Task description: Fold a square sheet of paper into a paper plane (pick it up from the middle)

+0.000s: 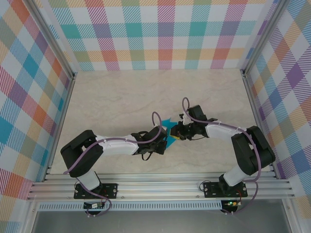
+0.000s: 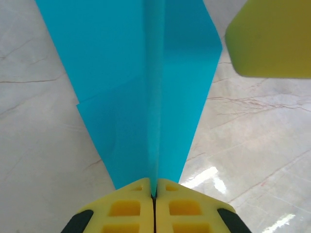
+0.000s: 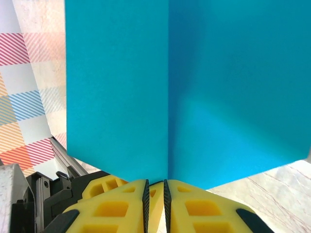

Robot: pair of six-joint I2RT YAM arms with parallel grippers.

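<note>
Paper plane (image 2: 146, 97) tapers toward left fingers (image 2: 126, 211), which pinch its crease; right fingers (image 3: 204, 213) part open at paper's edge.

Bright, diffuse overhead light; shadows faint, soft; white glare streaks on glossy pale marbled tabletop (image 2: 209, 177) in left wrist view; thin teal-blue folded paper (image 3: 170, 97) evenly lit, edges crisp

A robot lab cell: checkered walls (image 1: 165, 34), aluminium rail frame (image 1: 160, 187)
</note>
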